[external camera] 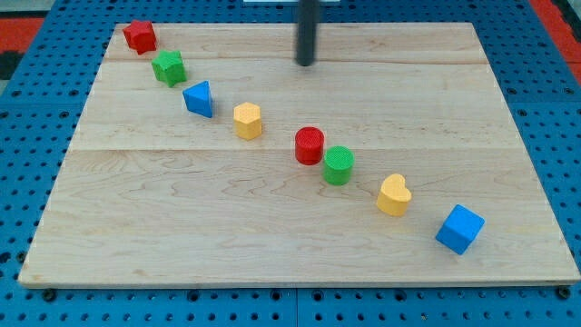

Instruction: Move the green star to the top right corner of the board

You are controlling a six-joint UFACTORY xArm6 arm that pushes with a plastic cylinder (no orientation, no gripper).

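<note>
Toward the far left of the wooden board [300,263], the green star [169,67] is seen: a small bright green block with a lobed, pointed outline, lying flat, second in a diagonal line of blocks. Just beyond it, at the far left corner, a red star [140,35] is placed, close to but not touching the green one. Next down the line, nearer and to the right, a blue triangular block [199,98] is found, then a yellow hexagonal block [247,120]. Further along, a red cylinder [310,144] and a green cylinder [339,164] are set just beside each other, apparently touching. A yellow heart [394,194] follows, and a blue cube [459,228] is seen at the near right end of the line.

My tip [305,64] is held at the far middle of the board, well apart from the green star, to its right, with bare wood between them. No block is touched by it. No jaws are carried by the rod, so no open or closed state can be told. The board is laid on a blue pegboard table [36,109].
</note>
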